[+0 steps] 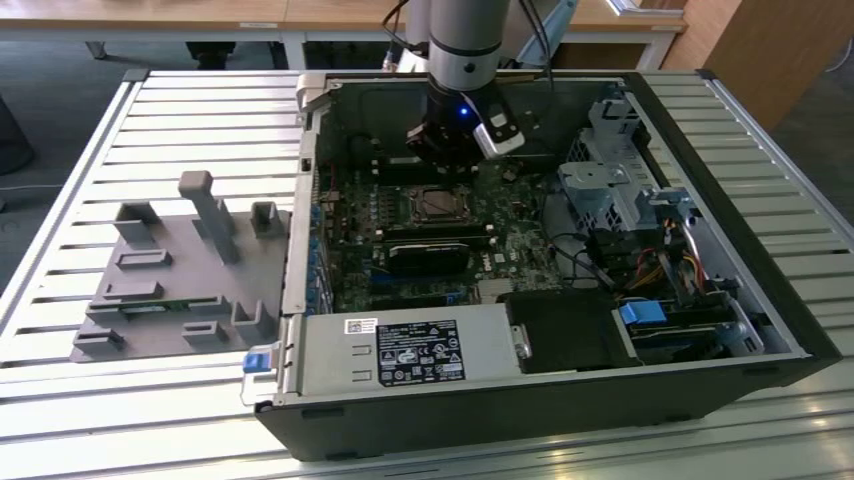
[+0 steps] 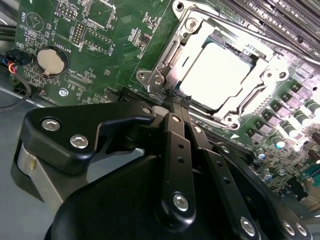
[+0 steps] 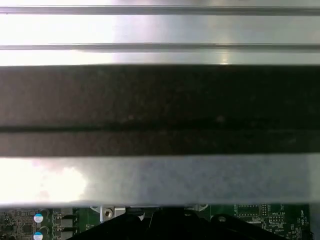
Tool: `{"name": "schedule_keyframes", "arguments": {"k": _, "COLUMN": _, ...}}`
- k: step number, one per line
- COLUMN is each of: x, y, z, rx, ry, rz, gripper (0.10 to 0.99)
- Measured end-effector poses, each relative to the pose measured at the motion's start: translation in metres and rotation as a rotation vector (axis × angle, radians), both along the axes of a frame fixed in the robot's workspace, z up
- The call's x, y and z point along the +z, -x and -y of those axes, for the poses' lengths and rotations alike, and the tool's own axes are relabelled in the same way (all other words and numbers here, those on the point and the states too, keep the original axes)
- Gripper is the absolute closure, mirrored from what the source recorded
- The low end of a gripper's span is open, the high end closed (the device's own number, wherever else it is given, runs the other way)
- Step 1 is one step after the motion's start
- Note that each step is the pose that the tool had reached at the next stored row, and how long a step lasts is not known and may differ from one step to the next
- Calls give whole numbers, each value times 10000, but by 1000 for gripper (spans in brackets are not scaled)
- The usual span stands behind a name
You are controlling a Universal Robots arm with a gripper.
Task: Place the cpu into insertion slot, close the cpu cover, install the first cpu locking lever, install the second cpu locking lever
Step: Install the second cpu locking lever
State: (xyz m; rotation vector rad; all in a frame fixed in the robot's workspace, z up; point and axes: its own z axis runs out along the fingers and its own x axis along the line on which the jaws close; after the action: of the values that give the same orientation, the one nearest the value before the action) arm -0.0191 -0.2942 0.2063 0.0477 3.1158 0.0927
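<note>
Currently I see the chip (image 2: 216, 75) seated in the square socket (image 2: 165, 60) on the green board (image 2: 115, 55), with the metal cover frame (image 2: 260, 65) lying down around it. The gripper (image 2: 176, 102) sits just beside the socket's edge with its fingers drawn together, holding nothing. In the exterior view it (image 1: 451, 160) hangs inside the open computer case (image 1: 787, 340), just behind the socket (image 1: 437, 203).

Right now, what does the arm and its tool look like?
The arm is a silver-grey tube with a black wrist section showing a small blue light, and black cables run beside it. The tool is black, built of flat linkage bars held with silver screws.
</note>
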Motion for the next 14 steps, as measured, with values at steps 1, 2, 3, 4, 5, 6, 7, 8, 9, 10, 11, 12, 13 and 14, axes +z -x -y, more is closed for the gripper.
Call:
{"name": "schedule_keyframes", "arguments": {"k": 1, "x": 0, "y": 0, "z": 3, "rx": 0, "ry": 0, "rz": 0, "gripper": 980}}
{"name": "schedule_keyframes", "arguments": {"k": 2, "x": 0, "y": 0, "z": 6, "rx": -1, "ry": 0, "rz": 0, "gripper": 980}}
{"name": "schedule_keyframes", "arguments": {"k": 3, "x": 0, "y": 0, "z": 9, "rx": 0, "ry": 0, "rz": 0, "gripper": 980}}
{"name": "schedule_keyframes", "arguments": {"k": 4, "x": 0, "y": -1, "z": 12, "rx": 0, "ry": -1, "rz": 0, "gripper": 980}}
{"name": "schedule_keyframes", "arguments": {"k": 5, "x": 0, "y": -1, "z": 16, "rx": -1, "ry": -1, "rz": 0, "gripper": 980}}
{"name": "schedule_keyframes", "arguments": {"k": 6, "x": -1, "y": -1, "z": 18, "rx": -1, "ry": -2, "rz": 1, "gripper": 980}}
{"name": "schedule_keyframes", "arguments": {"k": 7, "x": 0, "y": -1, "z": 21, "rx": -1, "ry": 0, "rz": 0, "gripper": 980}}
{"name": "schedule_keyframes", "arguments": {"k": 8, "x": 0, "y": -1, "z": 26, "rx": 0, "ry": 0, "rz": 0, "gripper": 980}}
{"name": "schedule_keyframes", "arguments": {"k": 9, "x": 0, "y": -1, "z": 31, "rx": -1, "ry": -1, "rz": 1, "gripper": 980}}
{"name": "schedule_keyframes", "arguments": {"k": 10, "x": 0, "y": -1, "z": 36, "rx": -1, "ry": -1, "rz": 0, "gripper": 980}}
{"name": "schedule_keyframes", "arguments": {"k": 11, "x": 0, "y": -1, "z": 39, "rx": -1, "ry": -1, "rz": 1, "gripper": 980}}
{"name": "schedule_keyframes", "arguments": {"k": 12, "x": 0, "y": -1, "z": 43, "rx": 0, "ry": -1, "rz": 0, "gripper": 980}}
{"name": "schedule_keyframes", "arguments": {"k": 13, "x": -1, "y": -1, "z": 45, "rx": 0, "ry": -2, "rz": 1, "gripper": 980}}
{"name": "schedule_keyframes", "arguments": {"k": 14, "x": 2, "y": 0, "z": 47, "rx": -2, "ry": 1, "rz": -1, "gripper": 980}}
